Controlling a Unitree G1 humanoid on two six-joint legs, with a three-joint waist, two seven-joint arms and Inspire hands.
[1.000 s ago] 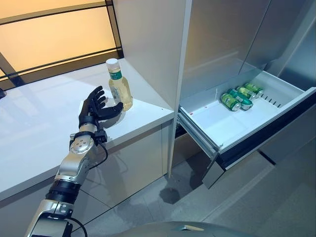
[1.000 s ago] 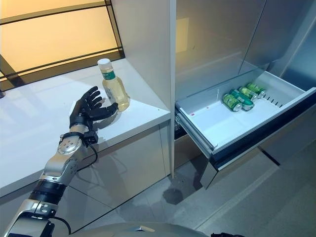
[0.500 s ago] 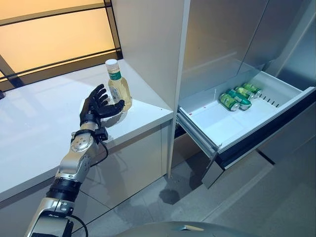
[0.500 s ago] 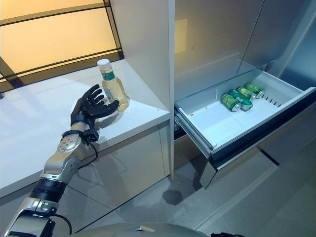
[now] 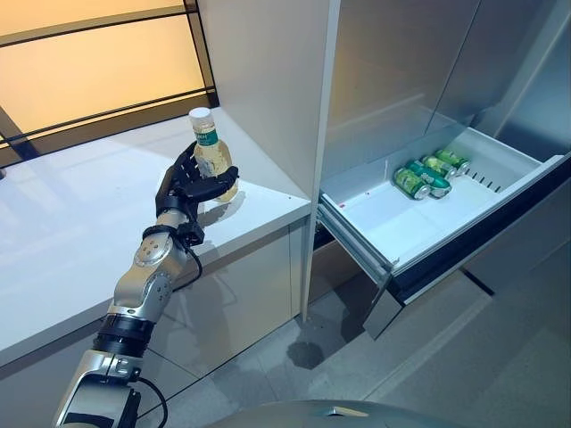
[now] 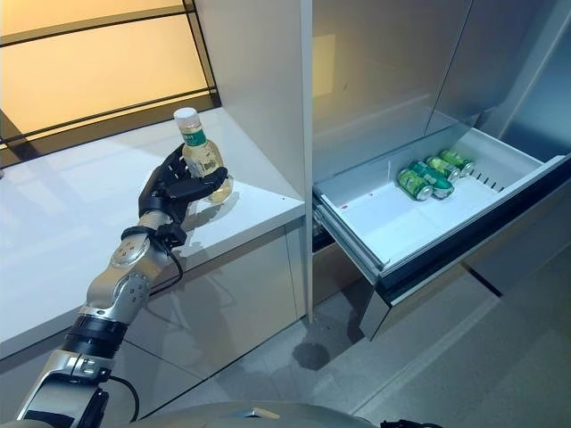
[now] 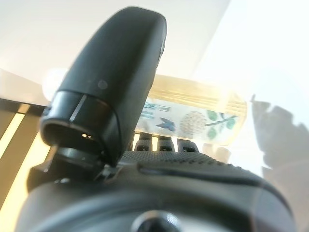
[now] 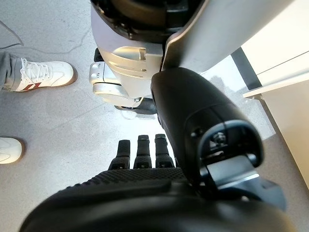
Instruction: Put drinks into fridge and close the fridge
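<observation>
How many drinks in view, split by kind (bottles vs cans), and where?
Bottles: 1, the yellow drink bottle on the white counter, left hand open round it.
Cans: 4, green cans lying at the back of the open fridge drawer.
Total: 5 drinks.

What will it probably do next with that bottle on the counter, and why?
Probably close the left hand on it. The left hand is open round the bottle, which stands on the white counter. The fridge drawer is open, with green cans at its back and bare space in front.
</observation>
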